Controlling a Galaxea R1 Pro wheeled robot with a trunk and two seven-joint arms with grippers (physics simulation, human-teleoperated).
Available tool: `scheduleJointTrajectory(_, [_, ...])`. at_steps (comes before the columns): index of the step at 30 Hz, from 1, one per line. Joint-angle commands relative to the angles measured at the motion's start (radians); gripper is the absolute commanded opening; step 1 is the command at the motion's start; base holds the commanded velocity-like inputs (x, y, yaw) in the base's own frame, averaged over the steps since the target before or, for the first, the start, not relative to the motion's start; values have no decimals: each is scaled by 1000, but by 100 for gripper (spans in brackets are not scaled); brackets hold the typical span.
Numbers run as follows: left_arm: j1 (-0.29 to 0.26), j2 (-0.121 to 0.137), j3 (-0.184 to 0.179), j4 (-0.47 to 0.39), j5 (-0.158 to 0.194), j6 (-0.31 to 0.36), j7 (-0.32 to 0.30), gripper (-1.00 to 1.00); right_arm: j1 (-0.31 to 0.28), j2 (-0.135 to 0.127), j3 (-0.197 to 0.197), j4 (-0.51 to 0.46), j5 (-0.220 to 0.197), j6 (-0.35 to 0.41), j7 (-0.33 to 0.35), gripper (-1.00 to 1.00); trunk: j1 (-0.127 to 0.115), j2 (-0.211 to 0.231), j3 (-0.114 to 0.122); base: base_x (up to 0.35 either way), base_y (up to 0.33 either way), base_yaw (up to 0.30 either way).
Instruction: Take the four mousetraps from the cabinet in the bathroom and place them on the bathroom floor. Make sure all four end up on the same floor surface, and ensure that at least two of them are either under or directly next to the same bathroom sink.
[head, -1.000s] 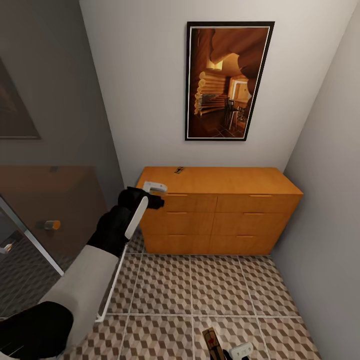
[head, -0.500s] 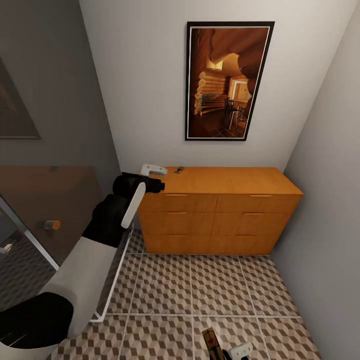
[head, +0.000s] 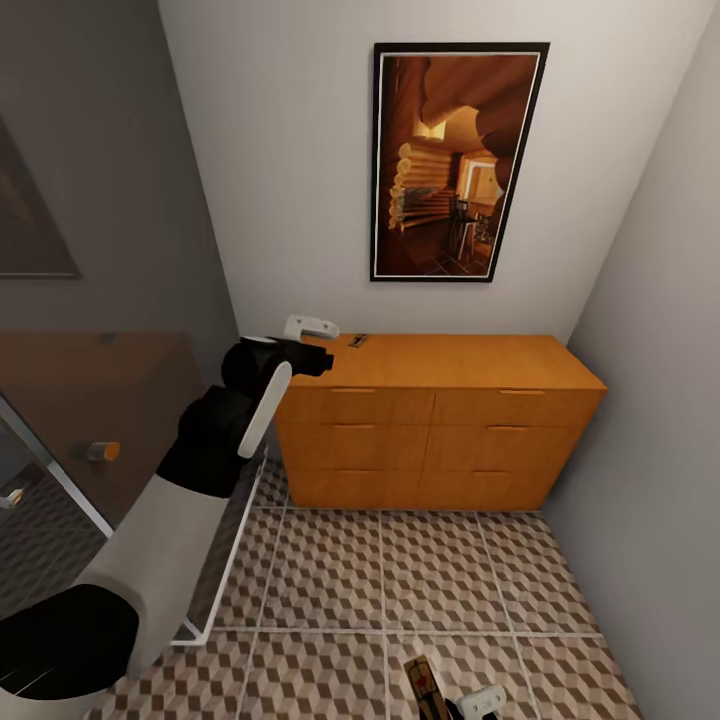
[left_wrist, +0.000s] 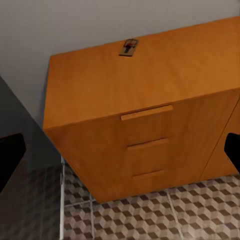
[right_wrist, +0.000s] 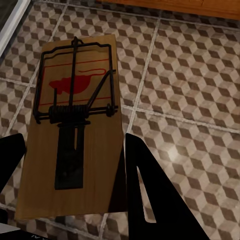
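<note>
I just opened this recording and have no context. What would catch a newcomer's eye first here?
An orange wooden cabinet stands against the back wall, with a tall framed picture hanging above it. The left gripper hovers at the cabinet's left end, near a small mousetrap lying on its top. A second mousetrap sits between the right gripper's fingers above the cube-patterned floor.

Soft, even rendered light, faint shadows, no glare, slightly blurry textures.

one mousetrap (left_wrist: 129, 47) flat on cabinet top, another mousetrap (right_wrist: 75, 132) above tiled floor (right_wrist: 190, 100)
</note>
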Motion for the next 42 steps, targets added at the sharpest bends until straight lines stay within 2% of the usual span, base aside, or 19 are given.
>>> scheduleJointTrajectory(1, [-1,1,-2,1,10,3,10,100,-1,0,-1,1,5,-3,-1,-100,1,-2,-2,140,0,0])
scheduleJointTrajectory(10, [-1,2,-5,10,10,3,9,100,-1,1,-1,1,5,-3,0,-100,1,-2,-2,110,0,0])
scheduleJointTrajectory(16, [-1,2,-27,29,11,3,8,100,-1,1,-1,1,5,-3,0,-100,1,-2,-2,38,0,0])
scheduleJointTrajectory(28, [-1,2,-34,114,10,2,8,100,-1,-5,-2,2,5,-3,-1,-100,1,-2,-2,201,0,0])
scheduleJointTrajectory(30, [-1,2,-35,120,10,2,7,100,-1,-14,-3,3,5,-5,-1,-100,1,-2,-2,103,0,0])
scheduleJointTrajectory(34, [-1,2,-35,124,10,3,7,100,1,-53,-3,4,1,-7,-2,-100,1,-2,-2,40,0,0])
scheduleJointTrajectory(38, [-1,2,-35,124,10,3,7,100,30,-82,-3,4,-30,-23,-3,-100,1,-2,-2,10,0,0])
scheduleJointTrajectory(40, [-1,2,-37,124,10,3,7,100,49,-90,-4,5,-75,-56,-4,-100,1,-2,-2,4,0,0])
scheduleJointTrajectory(41, [-1,2,-39,124,10,3,7,100,63,-93,-4,5,-115,-83,-7,-100,1,-2,-2,2,0,0])
scheduleJointTrajectory(42, [-1,2,-39,124,10,3,7,100,72,-94,-3,5,-137,-96,-10,-100,1,-2,-2,2,0,0])
